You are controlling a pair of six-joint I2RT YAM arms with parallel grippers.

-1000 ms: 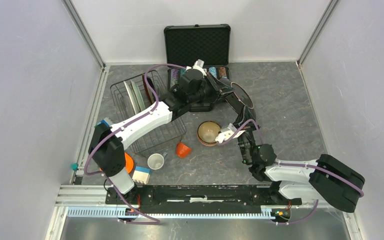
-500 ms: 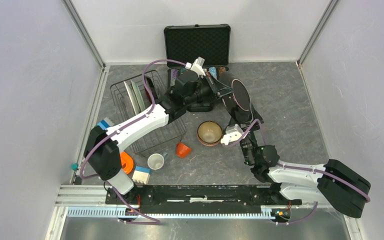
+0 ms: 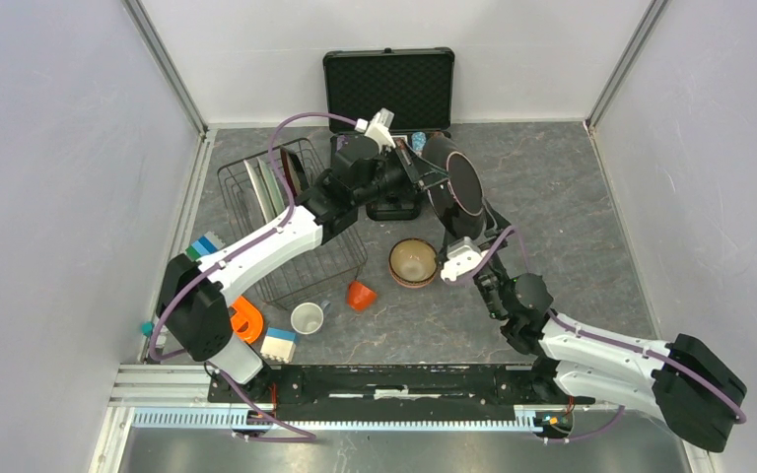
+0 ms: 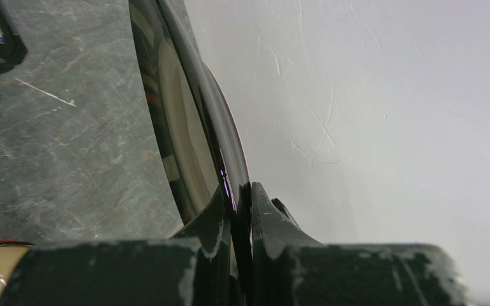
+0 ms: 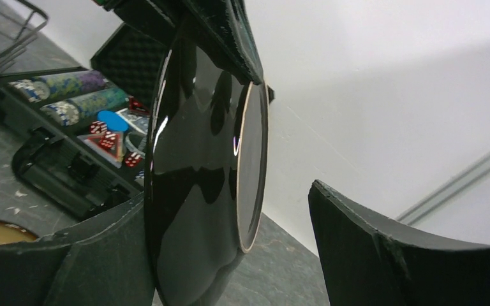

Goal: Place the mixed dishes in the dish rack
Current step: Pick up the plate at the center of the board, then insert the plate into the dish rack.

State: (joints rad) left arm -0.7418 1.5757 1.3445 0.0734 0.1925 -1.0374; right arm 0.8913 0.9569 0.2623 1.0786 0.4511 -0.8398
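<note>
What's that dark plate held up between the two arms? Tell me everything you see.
The plate is round and glossy, like glazed ceramic: black underside and rim, beige inner face. It stands on edge, raised above the table. The left gripper pinches its rim, jaws shut. The right gripper straddles its lower edge, open, one finger clearly apart.

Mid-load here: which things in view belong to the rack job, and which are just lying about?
Job:
- dark plate, held off the table
- rack
- racked plates
- bowl
- orange cup
- white cup

Lying about:
- chip case
- orange ring
- block
</note>
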